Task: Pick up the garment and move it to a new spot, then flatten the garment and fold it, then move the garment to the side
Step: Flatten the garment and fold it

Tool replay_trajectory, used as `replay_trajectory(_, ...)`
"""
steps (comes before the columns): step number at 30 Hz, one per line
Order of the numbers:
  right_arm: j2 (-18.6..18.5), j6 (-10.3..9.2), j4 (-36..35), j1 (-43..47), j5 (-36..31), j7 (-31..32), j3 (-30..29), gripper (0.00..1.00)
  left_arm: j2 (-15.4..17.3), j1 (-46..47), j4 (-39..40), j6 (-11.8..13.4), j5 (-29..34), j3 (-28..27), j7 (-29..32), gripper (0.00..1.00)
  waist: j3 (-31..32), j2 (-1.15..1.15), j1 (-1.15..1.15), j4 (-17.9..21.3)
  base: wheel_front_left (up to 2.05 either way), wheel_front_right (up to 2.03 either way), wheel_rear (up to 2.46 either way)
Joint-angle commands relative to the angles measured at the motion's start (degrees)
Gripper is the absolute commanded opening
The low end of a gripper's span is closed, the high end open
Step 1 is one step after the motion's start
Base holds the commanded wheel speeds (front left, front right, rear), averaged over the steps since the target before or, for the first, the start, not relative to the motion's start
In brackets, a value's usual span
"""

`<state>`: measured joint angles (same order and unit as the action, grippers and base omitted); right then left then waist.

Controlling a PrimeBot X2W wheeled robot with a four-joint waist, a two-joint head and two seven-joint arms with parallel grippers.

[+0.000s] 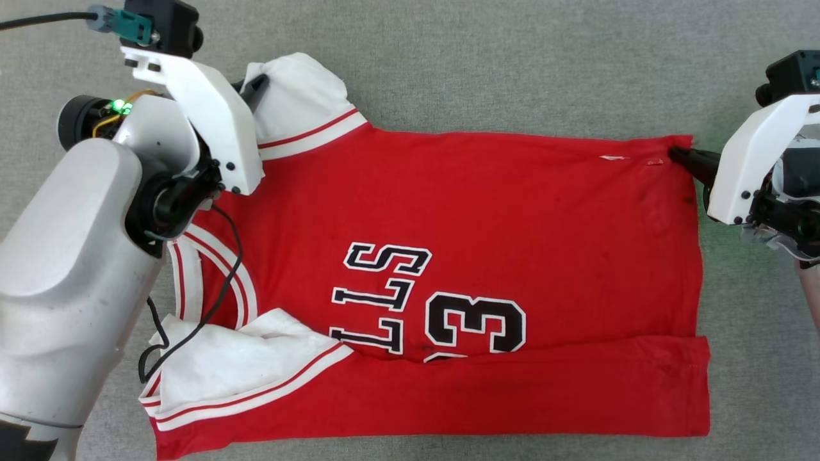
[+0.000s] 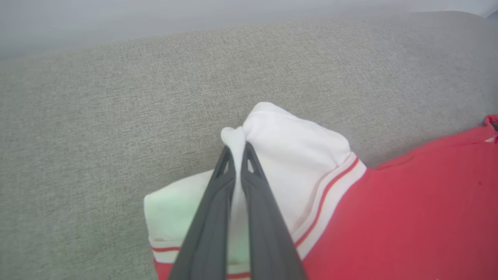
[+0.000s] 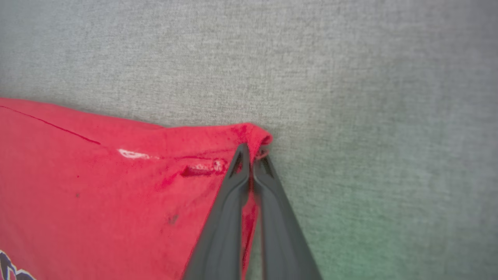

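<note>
Red soft shirt (image 1: 487,211) lies flat in the middle of the grey woven table (image 1: 512,64), long axis left to right | left gripper (image 2: 236,144) pinched tight on white far sleeve (image 2: 295,155) | right gripper (image 3: 253,149) pinched tight on far hem corner (image 3: 249,134) | near edge lies doubled over | likely next: both arms bring far edge toward near edge

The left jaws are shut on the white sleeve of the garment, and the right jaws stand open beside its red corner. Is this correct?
Not fully. The right jaws are not open: the right wrist view shows them shut on the red corner of the garment. The left jaws are shut on the white sleeve.
</note>
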<state>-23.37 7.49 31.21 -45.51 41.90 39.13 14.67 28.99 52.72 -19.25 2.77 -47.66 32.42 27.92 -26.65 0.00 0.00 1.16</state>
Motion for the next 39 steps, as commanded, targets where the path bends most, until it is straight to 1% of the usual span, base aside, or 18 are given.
replay_trajectory(1, -0.1, 0.00, -0.5, 0.5, -0.5, -1.1, 0.3, 0.00, 0.4, -0.8, 0.0, 0.1, -0.4, -0.5, -0.8, 0.00, 0.9, 0.00, 0.00, 0.2, 0.00, 0.00, 0.00)
replay_trajectory(5, -1.0, -0.01, -2.6, 1.3, -0.9, -3.2, -0.3, 0.00, 0.8, -2.3, 0.3, 0.3, -0.9, -1.3, -2.2, 0.00, 2.6, 0.00, 0.00, 0.5, 0.00, 0.00, 0.00)
replay_trajectory(11, -2.1, -0.01, -7.1, 6.3, -2.3, -6.1, -1.4, 0.00, 2.0, -9.1, 3.1, 1.0, -4.3, -4.7, -6.1, 0.00, 7.3, 0.00, 0.00, 0.7, 0.00, 0.00, 0.00)
replay_trajectory(15, -1.5, -0.01, -10.5, 12.6, -2.7, -7.1, -1.8, 0.00, 2.7, -17.1, 6.3, 2.2, -6.8, -6.8, -9.5, 0.00, 10.8, 0.00, 0.00, 0.9, 0.00, 0.00, 0.00)
replay_trajectory(17, -0.9, -0.02, -11.9, 16.2, -2.8, -7.9, -2.4, 0.00, 3.5, -21.9, 8.1, 2.6, -8.2, -7.8, -10.5, 0.00, 12.2, 0.00, 0.00, 0.9, 0.00, 0.00, 0.00)
replay_trajectory(19, -0.2, -0.02, -12.9, 20.0, -2.9, -8.3, -2.8, 0.00, 4.5, -26.7, 9.6, 3.7, -9.4, -9.0, -11.7, 0.00, 13.4, 0.00, 0.00, 1.1, 0.00, 0.00, 0.00)
replay_trajectory(22, 1.1, -0.03, -14.0, 25.0, -2.6, -9.4, -4.0, 0.00, 4.8, -33.9, 11.8, 5.2, -11.5, -10.0, -12.6, 0.00, 14.7, 0.00, 0.00, 1.2, 0.00, 0.00, 0.00)
replay_trajectory(25, 2.6, -0.02, -13.9, 29.3, -2.2, -10.9, -5.0, 0.00, 4.1, -39.6, 12.9, 6.2, -13.5, -10.5, -13.3, 0.00, 15.4, 0.00, 0.00, 1.2, 0.00, 0.00, 0.00)
replay_trajectory(26, 2.8, -0.02, -13.7, 30.4, -2.4, -11.7, -5.4, 0.00, 3.8, -41.2, 12.8, 6.5, -14.0, -10.2, -13.2, 0.02, 15.6, 0.00, 0.00, 1.2, 0.00, 0.00, 0.00)
replay_trajectory(27, 3.2, -0.03, -13.4, 31.6, -2.4, -12.4, -5.7, 0.00, 3.4, -42.7, 12.4, 6.9, -14.3, -9.9, -13.1, 0.11, 15.9, 0.00, 0.00, 1.2, 0.00, 0.00, 0.00)
replay_trajectory(28, 3.6, -0.02, -13.1, 32.7, -2.2, -13.1, -5.9, 0.08, 2.9, -43.8, 12.2, 6.9, -14.8, -9.7, -13.2, 0.43, 16.0, 0.00, 0.00, 1.2, 0.00, 0.00, 0.00)
replay_trajectory(29, 3.9, -0.02, -13.0, 33.4, -2.2, -14.0, -6.2, 0.29, 2.1, -44.6, 11.9, 6.8, -15.4, -9.7, -13.6, 0.74, 16.1, 0.00, 0.00, 1.3, 0.00, 0.00, 0.00)
replay_trajectory(30, 4.3, -0.02, -12.7, 34.3, -2.2, -14.7, -6.3, 0.93, 1.5, -45.5, 11.5, 6.7, -15.8, -9.5, -13.6, 1.00, 16.3, 0.00, 0.00, 1.3, 0.00, 0.00, 0.00)
replay_trajectory(31, 4.7, -0.02, -12.3, 35.3, -1.9, -15.1, -6.3, 1.00, 1.3, -46.3, 11.0, 6.8, -15.8, -9.3, -13.9, 1.00, 16.5, 0.00, 0.00, 1.4, 0.00, 0.00, 0.00)
replay_trajectory(35, 5.6, -0.02, -11.9, 38.4, -1.7, -16.8, -5.8, 1.00, 0.1, -48.3, 9.2, 6.3, -15.2, -8.9, -16.2, 1.00, 17.4, 0.00, 0.00, 1.6, 0.00, 0.00, 0.00)
replay_trajectory(39, 5.6, -0.02, -13.1, 41.2, -2.1, -18.3, -5.9, 1.00, -0.6, -48.2, 9.3, 6.5, -12.1, -9.5, -22.2, 1.00, 18.3, 0.00, 0.00, 1.9, 0.00, 0.00, 0.00)
